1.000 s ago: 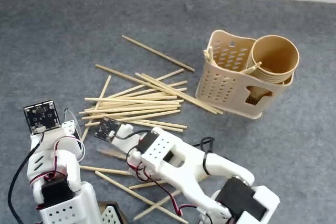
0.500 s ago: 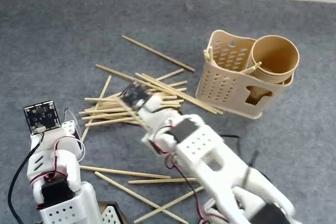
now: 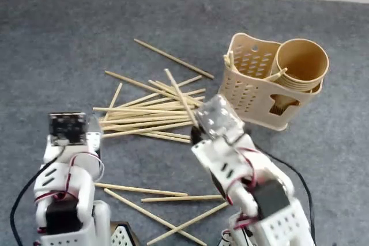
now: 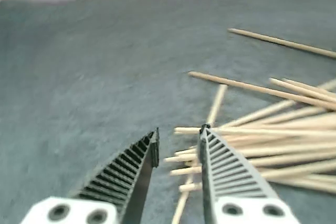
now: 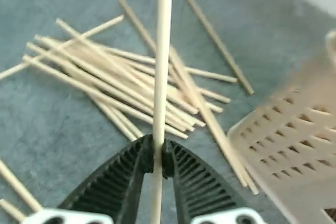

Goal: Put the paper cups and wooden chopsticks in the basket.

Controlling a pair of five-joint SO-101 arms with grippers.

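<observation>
Chopstick (image 5: 161, 51) in the right jaws is the news: within the last second the right arm swung from the near edge across the loose pile (image 3: 144, 120) on the worktop (image 3: 57, 44). It now has one stick clamped by its lower end, close beside the basket (image 3: 245, 93) where the paper cups (image 3: 301, 61) already sit nested. The left jaws stand apart and empty, low over the pile's end, having shifted a little; one stick looks ready to drop in, with many left.
</observation>
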